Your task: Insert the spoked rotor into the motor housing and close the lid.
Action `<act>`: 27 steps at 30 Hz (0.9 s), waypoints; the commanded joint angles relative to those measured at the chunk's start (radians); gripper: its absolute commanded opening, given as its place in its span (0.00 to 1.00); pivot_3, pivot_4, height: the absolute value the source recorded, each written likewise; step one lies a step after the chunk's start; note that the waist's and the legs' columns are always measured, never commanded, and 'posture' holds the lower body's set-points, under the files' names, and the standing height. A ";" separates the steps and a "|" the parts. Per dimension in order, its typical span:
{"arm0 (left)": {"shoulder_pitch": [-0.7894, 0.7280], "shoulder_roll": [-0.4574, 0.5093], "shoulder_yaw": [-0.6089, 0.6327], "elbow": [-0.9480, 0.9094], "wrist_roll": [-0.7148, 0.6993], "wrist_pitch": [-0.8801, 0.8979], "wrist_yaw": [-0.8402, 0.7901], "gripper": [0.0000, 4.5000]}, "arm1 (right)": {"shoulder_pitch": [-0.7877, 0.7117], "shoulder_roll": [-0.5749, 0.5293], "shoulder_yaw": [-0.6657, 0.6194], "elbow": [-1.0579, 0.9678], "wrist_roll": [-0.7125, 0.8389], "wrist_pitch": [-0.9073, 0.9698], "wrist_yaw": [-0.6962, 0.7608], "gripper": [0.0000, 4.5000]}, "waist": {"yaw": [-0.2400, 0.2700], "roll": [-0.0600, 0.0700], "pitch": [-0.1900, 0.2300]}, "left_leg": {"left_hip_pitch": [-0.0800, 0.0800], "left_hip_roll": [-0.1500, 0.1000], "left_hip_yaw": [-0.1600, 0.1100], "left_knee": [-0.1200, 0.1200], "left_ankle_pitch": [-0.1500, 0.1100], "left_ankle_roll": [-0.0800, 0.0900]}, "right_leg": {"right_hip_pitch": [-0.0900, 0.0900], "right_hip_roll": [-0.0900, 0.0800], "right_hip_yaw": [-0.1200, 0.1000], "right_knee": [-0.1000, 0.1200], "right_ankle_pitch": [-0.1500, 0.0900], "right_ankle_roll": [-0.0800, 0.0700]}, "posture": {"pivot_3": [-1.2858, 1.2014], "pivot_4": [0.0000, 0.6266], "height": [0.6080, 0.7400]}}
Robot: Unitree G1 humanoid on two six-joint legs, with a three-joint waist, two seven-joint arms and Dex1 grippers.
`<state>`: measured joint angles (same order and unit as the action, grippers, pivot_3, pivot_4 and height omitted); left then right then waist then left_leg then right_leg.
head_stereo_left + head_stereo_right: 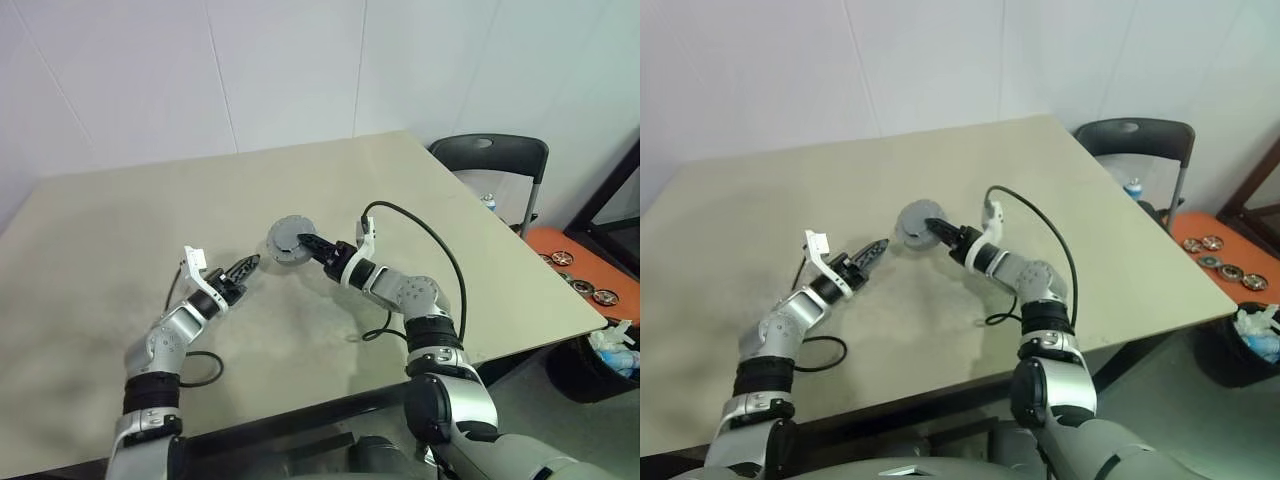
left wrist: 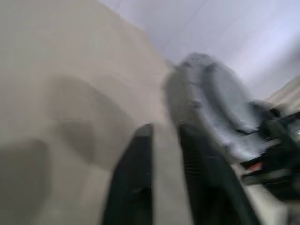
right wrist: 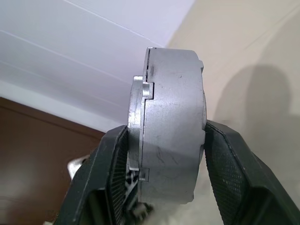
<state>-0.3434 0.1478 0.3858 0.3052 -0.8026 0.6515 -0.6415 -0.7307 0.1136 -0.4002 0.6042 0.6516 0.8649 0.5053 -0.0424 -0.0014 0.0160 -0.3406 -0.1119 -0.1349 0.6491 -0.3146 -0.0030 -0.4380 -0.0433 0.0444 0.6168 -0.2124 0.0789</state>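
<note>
My right gripper [image 1: 303, 241] is shut on the round grey motor housing [image 3: 176, 122] and holds it a little above the beige table [image 1: 120, 220], near the middle. The lid [image 1: 284, 238], grey with a notched edge and a dark centre, faces the head camera. In the right wrist view the body stands edge-on between the two pads, with a stepped seam between its two parts. The spoked rotor is hidden. My left gripper [image 1: 250, 264] hovers just left of the housing, pointing at it. Its fingers [image 2: 140, 187] stand slightly apart with nothing between them.
Black cables [image 1: 440, 250] trail from both wrists onto the table. A black chair [image 1: 490, 155] stands past the table's right edge. Beside it, an orange tray [image 1: 580, 265] carries several small round parts. A dark bin [image 1: 600, 360] sits low at the right.
</note>
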 commanded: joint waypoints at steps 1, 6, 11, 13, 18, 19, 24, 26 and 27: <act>-0.012 -0.065 0.066 -0.102 -0.168 0.075 0.063 0.50 | -0.040 0.026 0.010 -0.035 0.048 -0.016 0.019 0.46 | 0.002 0.000 0.000 | 0.000 0.000 0.000 0.001 0.000 0.000 | 0.001 0.000 0.000 0.000 0.000 0.000 | 0.52 0.00 1.00; -0.047 -0.123 0.083 -0.055 -0.180 0.066 0.161 0.87 | -0.040 0.021 0.018 -0.027 0.048 -0.011 0.022 0.46 | 0.000 0.000 0.000 | 0.002 0.000 0.000 0.001 0.000 0.000 | 0.002 0.000 0.000 0.002 0.000 0.000 | 0.52 0.00 1.00; -0.082 -0.147 0.031 0.027 -0.143 0.077 0.165 0.87 | -0.044 0.021 0.023 -0.021 0.045 -0.013 0.022 0.46 | 0.000 0.000 0.000 | 0.002 0.000 0.000 0.001 0.001 -0.002 | 0.002 0.001 0.000 0.002 0.000 0.000 | 0.52 0.00 1.00; -0.106 -0.151 0.021 0.085 -0.128 0.074 0.154 0.87 | -0.044 0.022 0.027 -0.023 0.044 -0.013 0.024 0.46 | 0.003 -0.001 0.000 | 0.002 0.000 0.000 0.001 0.001 -0.002 | 0.002 0.000 0.000 0.002 0.000 0.000 | 0.52 0.00 1.00; -0.144 -0.148 0.030 0.148 -0.136 0.072 0.120 0.78 | -0.036 0.024 0.037 -0.031 0.046 -0.012 0.026 0.46 | -0.002 -0.001 0.000 | 0.002 0.000 0.000 0.001 0.003 -0.005 | 0.001 0.000 0.000 0.002 0.000 0.000 | 0.52 0.00 1.00; -0.146 -0.147 0.037 0.148 -0.142 0.068 0.115 0.73 | -0.035 0.024 0.037 -0.032 0.045 -0.013 0.026 0.46 | -0.003 -0.001 0.000 | 0.002 0.000 0.000 0.001 0.003 -0.005 | 0.001 0.000 0.000 0.002 0.000 0.000 | 0.52 0.00 1.00; -0.147 -0.152 0.052 0.137 -0.158 0.054 0.096 0.57 | -0.033 0.018 0.048 -0.027 0.049 -0.017 0.026 0.46 | -0.001 -0.001 0.000 | 0.001 0.000 0.000 0.001 0.003 -0.005 | 0.001 0.000 0.000 0.002 0.000 0.000 | 0.52 0.00 1.00; -0.144 -0.162 0.064 0.125 -0.184 0.063 0.097 0.56 | -0.031 0.019 0.056 -0.032 0.057 -0.007 0.038 0.46 | -0.001 -0.001 0.000 | 0.001 0.000 0.000 0.001 0.002 -0.004 | 0.001 0.000 0.000 0.002 0.000 0.000 | 0.52 0.00 1.00; -0.145 -0.167 0.073 0.122 -0.204 0.078 0.098 0.56 | -0.033 0.022 0.049 -0.033 0.072 0.006 0.044 0.46 | -0.001 -0.001 0.000 | 0.001 0.000 0.000 0.002 0.002 -0.003 | 0.001 0.000 0.000 0.002 0.000 0.000 | 0.52 0.00 1.00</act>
<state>-0.4651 -0.0113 0.4734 0.4630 -0.9956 0.7145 -0.5484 -0.7285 0.1127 -0.3831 0.6103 0.6991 0.8626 0.5285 -0.0430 -0.0024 0.0159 -0.3392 -0.1121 -0.1349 0.6506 -0.3129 -0.0059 -0.4368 -0.0430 0.0445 0.6190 -0.2122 0.0787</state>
